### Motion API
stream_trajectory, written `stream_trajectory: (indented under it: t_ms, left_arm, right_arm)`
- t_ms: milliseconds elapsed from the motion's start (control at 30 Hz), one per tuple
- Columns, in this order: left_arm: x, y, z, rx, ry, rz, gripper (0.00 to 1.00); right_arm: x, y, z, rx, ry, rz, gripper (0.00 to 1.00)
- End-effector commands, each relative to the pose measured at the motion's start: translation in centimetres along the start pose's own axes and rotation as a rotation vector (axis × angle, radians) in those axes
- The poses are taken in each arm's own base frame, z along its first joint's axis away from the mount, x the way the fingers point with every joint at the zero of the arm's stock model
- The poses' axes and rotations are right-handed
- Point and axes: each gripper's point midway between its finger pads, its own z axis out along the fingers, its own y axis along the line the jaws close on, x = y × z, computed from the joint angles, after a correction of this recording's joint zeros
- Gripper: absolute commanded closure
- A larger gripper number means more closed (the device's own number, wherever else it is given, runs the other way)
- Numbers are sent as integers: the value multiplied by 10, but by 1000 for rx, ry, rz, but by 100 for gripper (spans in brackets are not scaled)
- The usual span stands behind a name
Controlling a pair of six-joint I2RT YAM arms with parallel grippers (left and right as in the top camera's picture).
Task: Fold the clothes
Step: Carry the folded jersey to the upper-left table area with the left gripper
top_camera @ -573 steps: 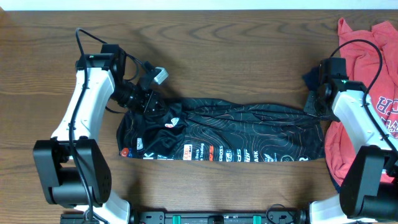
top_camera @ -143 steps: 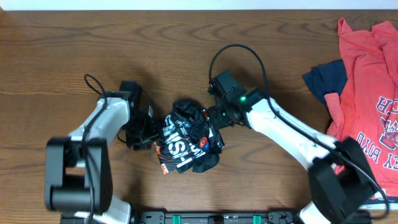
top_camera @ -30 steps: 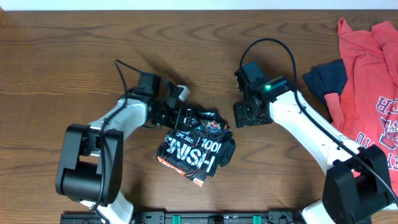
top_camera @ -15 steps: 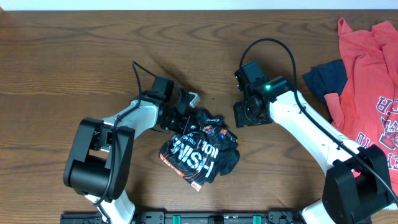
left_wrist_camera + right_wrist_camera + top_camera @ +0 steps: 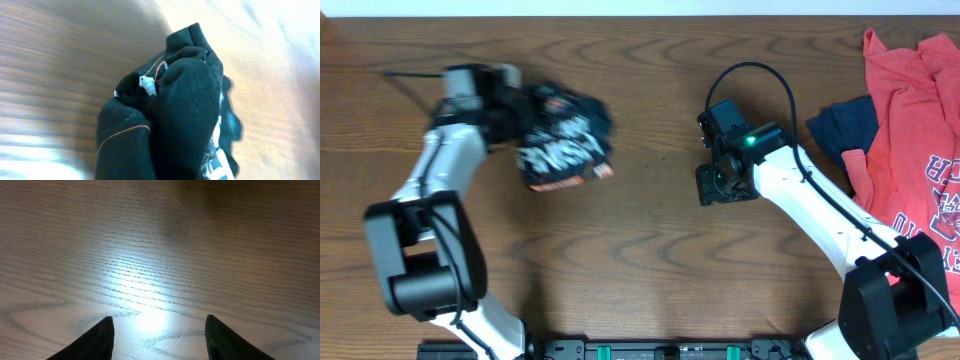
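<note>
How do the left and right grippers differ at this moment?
The left gripper is shut on the bunched black jersey; the right gripper stands open and empty. The left gripper is far toward the table's left side; the right gripper is near its middle. Both are above the wooden table.

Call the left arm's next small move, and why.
Probably settle the jersey on the table and open the left gripper: it is already a compact bundle, clamped in that gripper at the table's left side, while the right gripper hangs open over bare wood, well apart.
</note>
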Motion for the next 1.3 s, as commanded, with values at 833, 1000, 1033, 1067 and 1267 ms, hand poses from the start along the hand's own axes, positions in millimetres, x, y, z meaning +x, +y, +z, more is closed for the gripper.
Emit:
stream_trajectory:
  t_ms: [833, 1000, 1033, 1067, 1267]
  left_arm:
    - [-2, 59, -54, -208, -22, -228, 2]
    - [-14, 44, -67, -331, -91, -129, 2]
    - [-16, 43, -69, -348, -103, -119, 2]
    - [-17, 42, -71, -357, -111, -112, 2]
    - [-3, 41, -73, -365, -63, -140, 2]
  right_arm:
    - [-3, -17, -2, 16, 4, 57, 43]
    - [-5, -22, -2, 18, 4, 72, 43]
    - [-5, -22, -2, 18, 4, 73, 42]
    - [-5, -22, -2, 19, 4, 72, 42]
    - [-5, -22, -2, 19, 4, 66, 42]
